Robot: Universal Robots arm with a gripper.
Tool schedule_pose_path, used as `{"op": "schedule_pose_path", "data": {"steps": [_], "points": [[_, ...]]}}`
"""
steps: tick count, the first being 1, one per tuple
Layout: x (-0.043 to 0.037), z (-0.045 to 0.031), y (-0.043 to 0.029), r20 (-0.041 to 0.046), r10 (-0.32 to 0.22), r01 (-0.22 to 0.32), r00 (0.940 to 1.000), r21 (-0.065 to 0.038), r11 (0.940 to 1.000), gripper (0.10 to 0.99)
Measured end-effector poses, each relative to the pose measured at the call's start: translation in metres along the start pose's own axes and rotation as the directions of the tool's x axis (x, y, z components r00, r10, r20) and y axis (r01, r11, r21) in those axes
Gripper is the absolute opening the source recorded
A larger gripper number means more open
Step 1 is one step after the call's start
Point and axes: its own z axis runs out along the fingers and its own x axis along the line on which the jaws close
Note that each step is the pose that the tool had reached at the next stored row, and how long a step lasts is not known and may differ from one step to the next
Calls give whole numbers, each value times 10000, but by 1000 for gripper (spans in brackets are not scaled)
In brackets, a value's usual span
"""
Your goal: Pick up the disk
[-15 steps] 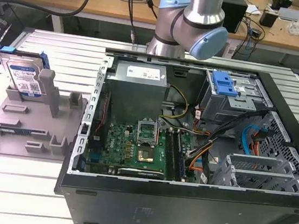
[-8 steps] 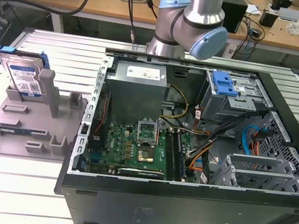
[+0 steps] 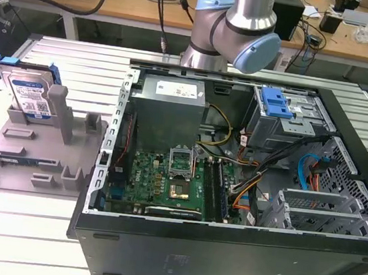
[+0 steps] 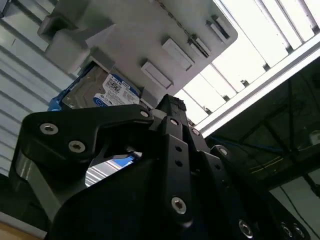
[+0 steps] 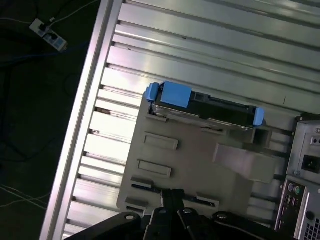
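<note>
The disk (image 3: 31,95) stands on edge in the grey tray (image 3: 33,166), at the tray's end far from the computer case (image 3: 224,250). The gripper (image 5: 171,192) is clenched on nothing.

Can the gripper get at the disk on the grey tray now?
Probably yes. The disk stands upright on the fixture tray, top edge bare, nothing between it and the gripper. The post by its label face may crowd a grasp.

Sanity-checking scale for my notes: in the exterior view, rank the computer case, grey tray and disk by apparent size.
1. computer case, by far the largest.
2. grey tray, clearly smaller.
3. disk, smallest, standing upright in the tray at the exterior view's left.
</note>
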Motion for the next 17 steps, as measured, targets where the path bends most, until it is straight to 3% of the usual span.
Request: {"op": "schedule_pose_path", "data": {"steps": [3, 5, 7, 10, 11, 13, 15, 16, 17], "points": [[0, 0, 0, -31, -829, 829, 9966, -1, 9966, 114], [-2, 0, -1, -57, -1507, 1507, 9886, -4, 9886, 235], [-4, 0, -1, -70, -1859, 1859, 9825, -6, 9826, 357], [-7, 0, -2, -96, -2519, 2519, 9677, -11, 9678, 541], [-8, 0, -2, -102, -2657, 2657, 9640, -12, 9640, 541], [-10, 0, -3, -115, -3020, 3020, 9532, -16, 9533, 541], [-13, 0, -4, -136, -3554, 3554, 9346, -23, 9347, 541], [-13, 0, -4, -143, -3722, 3722, 9281, -26, 9282, 541], [-15, 0, -4, -155, -4051, 4051, 9141, -31, 9143, 541]]}}
